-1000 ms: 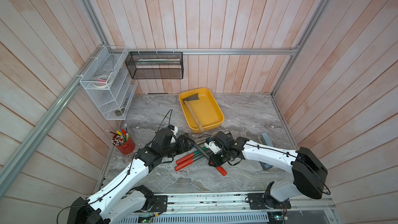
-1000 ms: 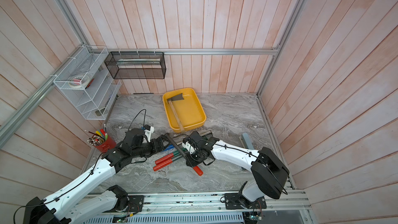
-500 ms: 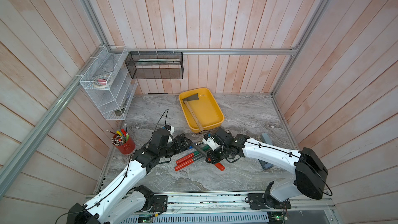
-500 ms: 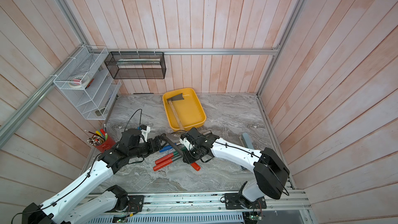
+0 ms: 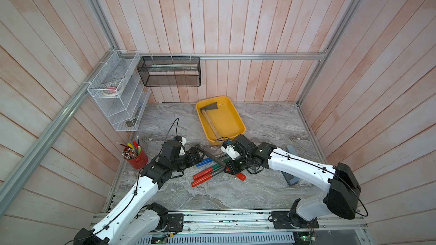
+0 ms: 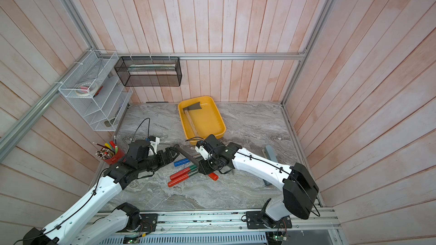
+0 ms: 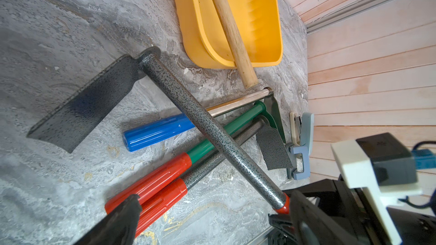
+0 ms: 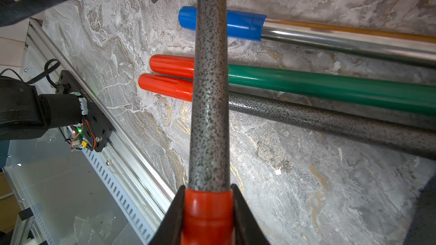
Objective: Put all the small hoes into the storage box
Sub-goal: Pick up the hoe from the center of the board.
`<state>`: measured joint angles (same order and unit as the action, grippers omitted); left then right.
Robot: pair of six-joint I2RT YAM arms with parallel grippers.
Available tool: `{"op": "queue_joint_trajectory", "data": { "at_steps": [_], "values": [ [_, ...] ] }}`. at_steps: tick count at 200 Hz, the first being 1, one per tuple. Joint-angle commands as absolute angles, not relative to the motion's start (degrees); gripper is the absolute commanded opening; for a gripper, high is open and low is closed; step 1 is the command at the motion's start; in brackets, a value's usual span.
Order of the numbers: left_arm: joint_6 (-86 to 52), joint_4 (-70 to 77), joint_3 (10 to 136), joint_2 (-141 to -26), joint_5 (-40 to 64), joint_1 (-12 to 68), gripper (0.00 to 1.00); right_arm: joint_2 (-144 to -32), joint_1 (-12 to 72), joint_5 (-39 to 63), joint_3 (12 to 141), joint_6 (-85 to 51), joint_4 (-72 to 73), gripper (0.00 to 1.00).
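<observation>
The small hoe point(image 7: 212, 133), speckled grey with a red grip, is outside the storage box point(image 5: 224, 119), just to the box's 6 o'clock. Its blade points to 10 o'clock and its grip to 4 o'clock. The shaft crosses over three other tools that lie side by side on the table point(image 5: 212, 194): a blue-gripped tool point(image 7: 155, 133), a green-shafted tool point(image 7: 243, 116) and a second speckled tool point(image 7: 205, 168). Whether the blade touches the table I cannot tell.

The right gripper point(image 8: 207, 192) is clamped on the hoe's red grip, one jaw on each side where the grip meets the shaft. In both top views it sits at the 4 o'clock end of the hoe.

The left gripper point(image 5: 196, 154) is at the 10 o'clock end, close to the blade, with its jaws wide apart and nothing seen between them.

The yellow box sits at 12 o'clock on the table, near the back wall. A wooden-handled tool point(image 5: 210, 122) lies in it, blade at the far end and handle tip poking over the near rim.

A red cup point(image 5: 138, 160) of pens stands at 9 o'clock, and a grey-blue tool point(image 5: 292, 179) lies at 3 o'clock, partly under the right arm.
</observation>
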<state>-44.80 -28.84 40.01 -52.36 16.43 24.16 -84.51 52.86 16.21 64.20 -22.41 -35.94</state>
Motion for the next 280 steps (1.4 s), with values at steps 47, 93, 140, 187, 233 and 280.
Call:
{"op": "queue_joint_trajectory", "data": {
  "at_steps": [47,93,140,187,233,280],
  "values": [
    [-41.31,-31.11,43.66,-52.12,17.14,21.55,1.00,-82.25,52.95,12.36,70.81,-20.96,-34.96,0.00],
    [-40.45,-30.68,44.46,-52.99,17.71,21.16,1.00,-82.02,52.05,11.04,73.19,-20.98,-34.41,0.00],
    [-39.88,-29.06,44.21,-54.43,18.78,21.04,1.00,-82.74,49.36,10.54,75.46,-20.33,-34.72,0.00],
    [-37.89,-28.56,44.39,-55.89,19.60,21.06,1.00,-83.76,46.14,10.87,77.22,-19.78,-33.72,0.00],
    [-37.43,-28.33,43.79,-56.02,19.69,21.04,1.00,-85.18,42.28,11.98,78.65,-19.02,-32.17,0.00],
    [-37.77,-28.30,43.18,-54.95,19.43,20.96,1.00,-87.40,39.82,11.55,80.07,-18.33,-31.83,0.00]
  ]
}}
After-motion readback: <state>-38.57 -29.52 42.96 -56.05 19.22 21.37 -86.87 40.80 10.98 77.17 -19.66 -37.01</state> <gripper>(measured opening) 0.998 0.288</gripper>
